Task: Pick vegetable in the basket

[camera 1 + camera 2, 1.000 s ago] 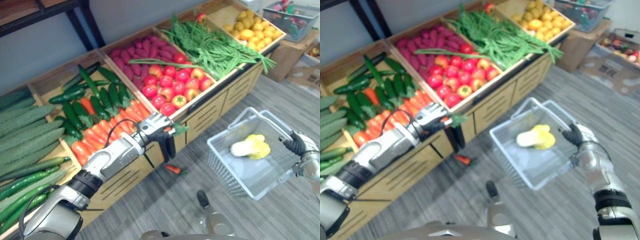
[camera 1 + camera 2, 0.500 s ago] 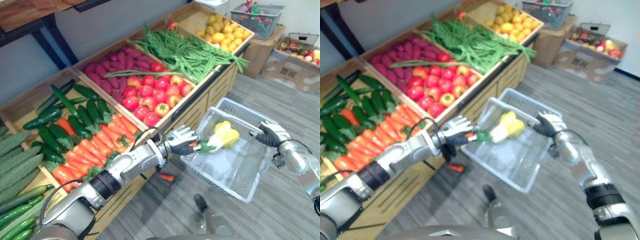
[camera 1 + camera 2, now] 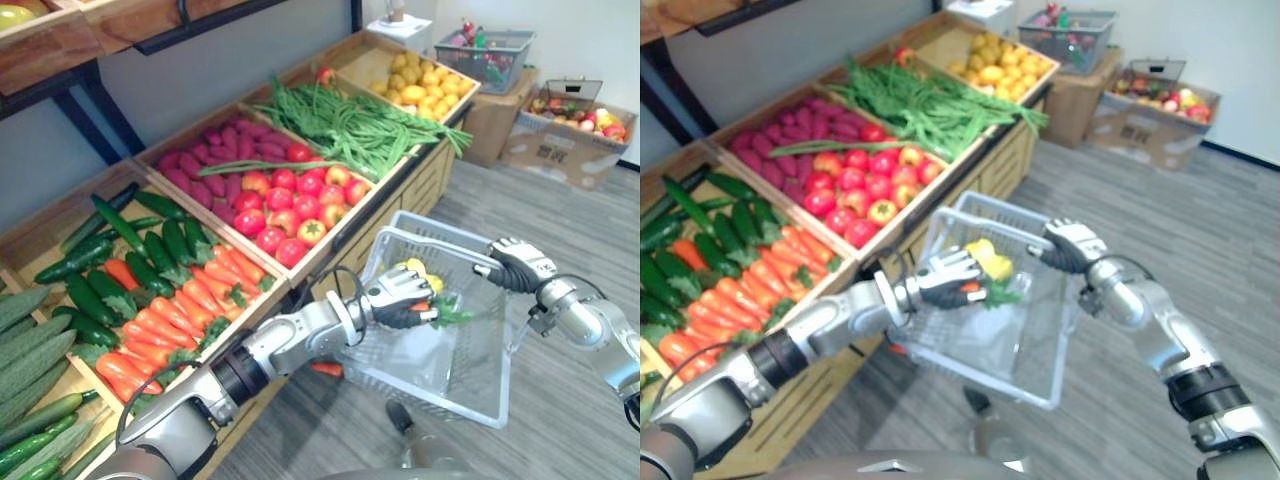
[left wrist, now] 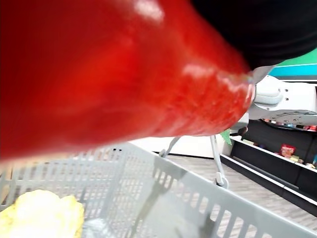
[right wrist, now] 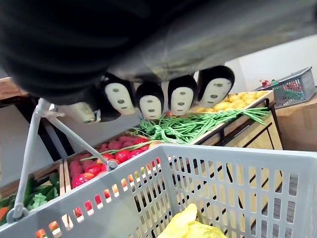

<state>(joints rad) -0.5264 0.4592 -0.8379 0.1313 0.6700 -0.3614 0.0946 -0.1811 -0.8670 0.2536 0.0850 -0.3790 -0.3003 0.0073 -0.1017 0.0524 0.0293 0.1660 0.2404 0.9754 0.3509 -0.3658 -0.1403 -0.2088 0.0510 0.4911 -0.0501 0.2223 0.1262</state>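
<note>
My left hand point(image 3: 395, 295) is shut on an orange carrot point(image 3: 426, 307) with green leaves and holds it over the inside of the grey plastic basket point(image 3: 440, 395). Seen close in the left wrist view, the carrot point(image 4: 124, 74) hangs above the basket wall point(image 4: 198, 198). A yellow leafy vegetable point(image 3: 412, 268) lies in the basket, just behind the carrot. My right hand point(image 3: 515, 265) is shut on the basket's handle and holds the basket up off the floor; its fingers point(image 5: 181, 96) curl over the handle above the basket rim point(image 5: 223, 163).
A long wooden stand runs along the left with crates of cucumbers point(image 3: 120, 235), carrots point(image 3: 180, 310), tomatoes point(image 3: 285, 205), green beans point(image 3: 360, 125) and yellow fruit point(image 3: 420, 85). One carrot point(image 3: 325, 368) lies on the floor under the basket. Cardboard boxes point(image 3: 560, 140) stand far right.
My left hand has carried the carrot from the stand's front edge to over the basket. My right hand has lifted the basket closer to the stand. The camera has shifted too.
</note>
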